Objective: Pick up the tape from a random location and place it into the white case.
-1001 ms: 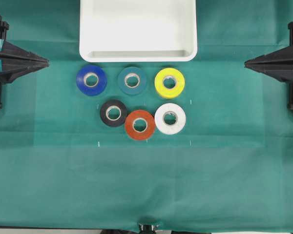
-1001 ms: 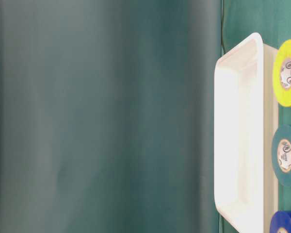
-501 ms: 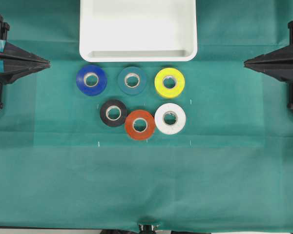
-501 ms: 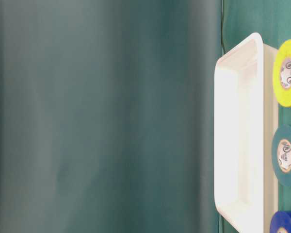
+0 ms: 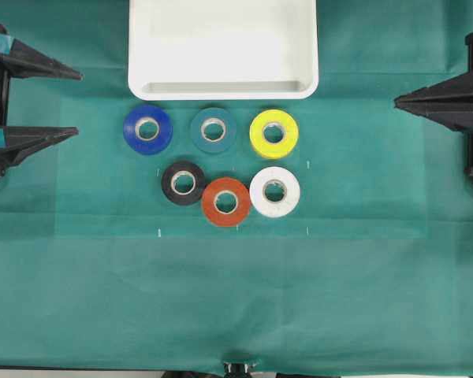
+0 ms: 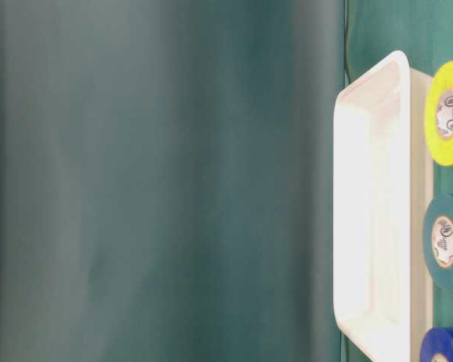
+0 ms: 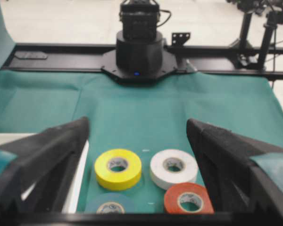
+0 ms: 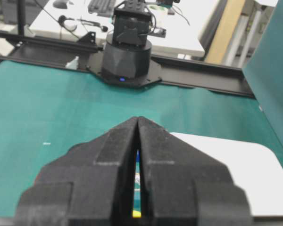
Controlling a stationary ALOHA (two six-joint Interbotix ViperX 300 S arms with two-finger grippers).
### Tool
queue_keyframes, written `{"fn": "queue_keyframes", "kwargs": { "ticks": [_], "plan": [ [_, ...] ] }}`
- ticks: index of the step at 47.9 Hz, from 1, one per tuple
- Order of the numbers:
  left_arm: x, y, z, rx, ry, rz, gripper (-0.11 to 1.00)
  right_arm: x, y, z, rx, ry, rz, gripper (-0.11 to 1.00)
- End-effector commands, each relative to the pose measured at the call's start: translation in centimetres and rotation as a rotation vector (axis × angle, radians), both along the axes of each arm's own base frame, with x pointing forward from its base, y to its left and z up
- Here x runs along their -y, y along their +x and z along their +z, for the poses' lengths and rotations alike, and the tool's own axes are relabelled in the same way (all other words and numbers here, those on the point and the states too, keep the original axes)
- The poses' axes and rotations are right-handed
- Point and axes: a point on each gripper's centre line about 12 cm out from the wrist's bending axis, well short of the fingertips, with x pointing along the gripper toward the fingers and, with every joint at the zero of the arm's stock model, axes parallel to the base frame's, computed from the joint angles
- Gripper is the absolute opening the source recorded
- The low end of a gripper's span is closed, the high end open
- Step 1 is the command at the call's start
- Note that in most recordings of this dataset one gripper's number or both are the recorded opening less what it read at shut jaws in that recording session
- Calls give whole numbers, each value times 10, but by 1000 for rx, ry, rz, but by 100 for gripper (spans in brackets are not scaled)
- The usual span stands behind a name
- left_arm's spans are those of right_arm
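Note:
The teal tape [image 5: 214, 129] lies flat on the green cloth, in the middle of the back row of rolls and just in front of the white case [image 5: 221, 88]. The table-level view shows the tape [image 6: 445, 241] beside the case [image 6: 374, 204]. My left gripper [image 5: 79, 103] is open at the far left edge, well away from the tape, with nothing between its fingers. Its wrist view catches the tape [image 7: 112, 205] at the bottom, partly cut off. My right gripper [image 5: 396, 101] is shut and empty at the far right edge.
A blue roll [image 5: 147, 129] and a yellow roll [image 5: 273, 134] flank the tape. Black [image 5: 184, 183], orange-red [image 5: 225, 201] and white [image 5: 275, 191] rolls form the front row, touching one another. Green cloth covers the whole table.
My left gripper has gone from shut to wide open. The rolls, the case and the right gripper have not moved.

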Motion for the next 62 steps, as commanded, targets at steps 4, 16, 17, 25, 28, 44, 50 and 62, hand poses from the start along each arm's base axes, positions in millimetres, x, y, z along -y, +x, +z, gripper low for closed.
{"fn": "queue_keyframes", "kwargs": {
  "ticks": [4,16,17,25,28,44,50,62],
  "plan": [
    [0,2,6,5,0,0,98,0,3,11,26,-3,-1,0],
    [0,1,5,-2,-3,0,98,0,3,10,25,-5,-1,0],
    [0,2,5,-3,-3,0,98,0,3,10,25,-3,-1,0],
    [0,2,4,-8,2,2,98,0,3,10,18,-3,-1,0],
    [-2,2,4,-8,2,11,98,0,3,10,15,-5,-1,0],
    [-16,1,1,-32,3,80,98,0,3,13,20,-5,-1,0],
    [-16,1,1,-32,3,80,98,0,3,13,20,-5,-1,0],
    [-16,1,2,-31,3,81,98,0,4,13,15,-6,-1,0]
  ]
}}
